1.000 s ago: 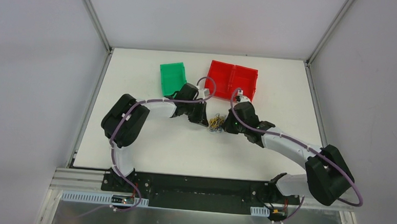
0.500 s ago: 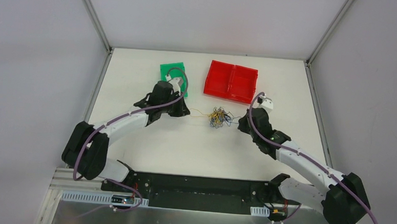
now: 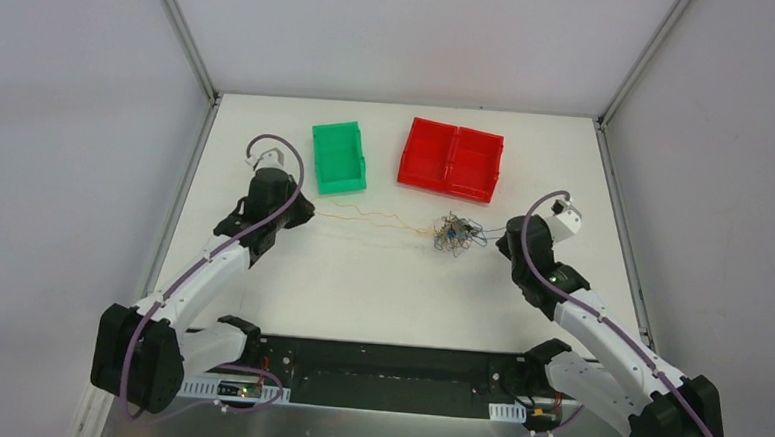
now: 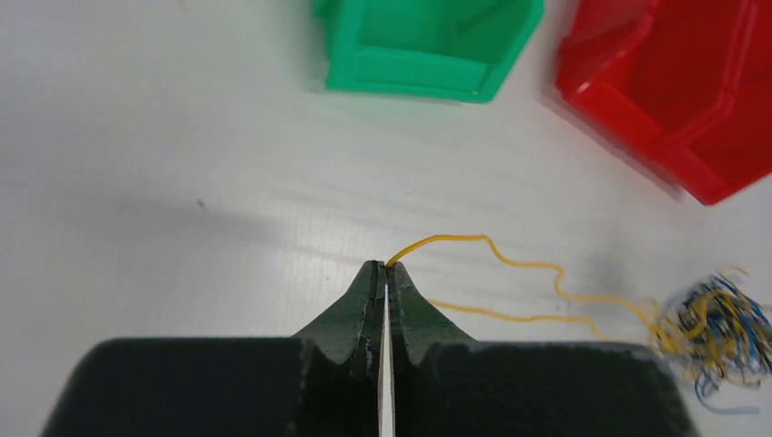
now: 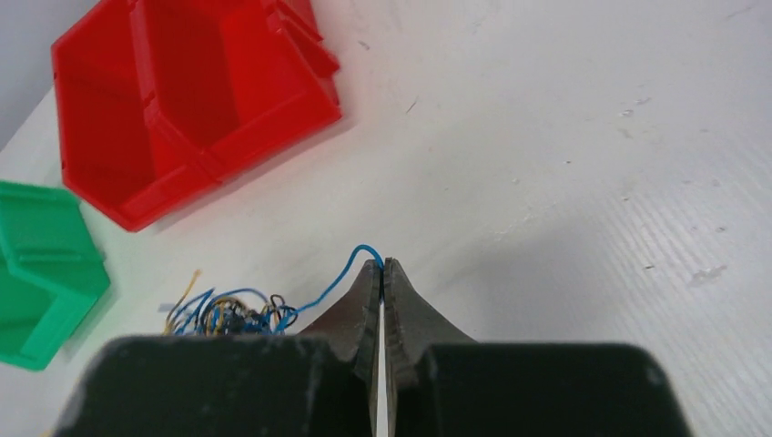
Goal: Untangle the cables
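Observation:
The cables (image 3: 453, 232) form a small knot of yellow, blue and dark strands on the white table, right of centre. Two yellow strands (image 3: 374, 216) stretch left from the knot to my left gripper (image 3: 309, 204), which is shut on a yellow strand (image 4: 473, 244) at its tips (image 4: 384, 267). The knot (image 4: 715, 328) shows at the right edge of the left wrist view. My right gripper (image 3: 506, 233) is shut on a blue strand (image 5: 332, 280) at its tips (image 5: 382, 264); that strand runs left into the knot (image 5: 228, 314).
A green bin (image 3: 338, 156) stands at the back, left of centre, close to the left gripper. A red two-compartment bin (image 3: 453, 160) stands to its right, behind the knot. The table's (image 3: 360, 287) side rails run along both edges.
Both arms have swung outward, left gripper to the left and right gripper to the right. The yellow strands have been drawn out long from the knot, which has shifted right and loosened.

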{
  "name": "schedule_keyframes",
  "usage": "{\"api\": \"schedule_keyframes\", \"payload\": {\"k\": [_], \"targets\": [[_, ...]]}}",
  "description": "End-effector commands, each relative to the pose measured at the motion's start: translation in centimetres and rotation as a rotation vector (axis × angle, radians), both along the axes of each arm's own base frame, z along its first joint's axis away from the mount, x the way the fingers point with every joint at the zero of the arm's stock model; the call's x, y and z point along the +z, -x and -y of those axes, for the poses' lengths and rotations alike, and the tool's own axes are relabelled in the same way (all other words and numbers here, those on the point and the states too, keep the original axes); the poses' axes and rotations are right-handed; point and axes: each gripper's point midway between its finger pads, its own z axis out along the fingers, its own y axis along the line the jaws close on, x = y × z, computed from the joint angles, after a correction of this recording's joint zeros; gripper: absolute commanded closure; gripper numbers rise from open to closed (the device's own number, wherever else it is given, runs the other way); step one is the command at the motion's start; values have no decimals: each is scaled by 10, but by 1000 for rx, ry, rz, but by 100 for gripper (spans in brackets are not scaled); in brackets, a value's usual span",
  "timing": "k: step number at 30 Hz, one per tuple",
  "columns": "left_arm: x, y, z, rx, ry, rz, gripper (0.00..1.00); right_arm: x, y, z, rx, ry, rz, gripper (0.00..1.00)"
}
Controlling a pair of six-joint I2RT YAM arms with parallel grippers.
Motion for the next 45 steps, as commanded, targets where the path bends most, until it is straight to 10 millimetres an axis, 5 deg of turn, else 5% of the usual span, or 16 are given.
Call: {"api": "schedule_keyframes", "payload": {"k": [1,6,18,28,30,33,36,37,45], "targets": [[-26,4,-43,221,13,-91,100,2,5,34,-175,1,18,100],[-26,18,-84,435,12,-78,100,5,14,62,-319,-14,46,100],[-21,44,-125,654,-21,-42,100,3,18,70,-353,-28,55,100],[-16,63,-149,790,-44,-1,100,14,35,99,-492,-30,132,100],[-16,58,-142,751,-39,-14,100,13,28,87,-409,-30,116,100],[-7,42,-115,574,-13,-16,100,15,11,26,-21,-45,72,94],[2,29,-90,422,19,29,100,14,9,-19,240,-93,60,40],[4,27,-85,398,27,42,100,13,9,-23,262,-96,53,32],[16,24,-65,297,71,97,100,4,21,-91,583,-28,-49,20]]}}
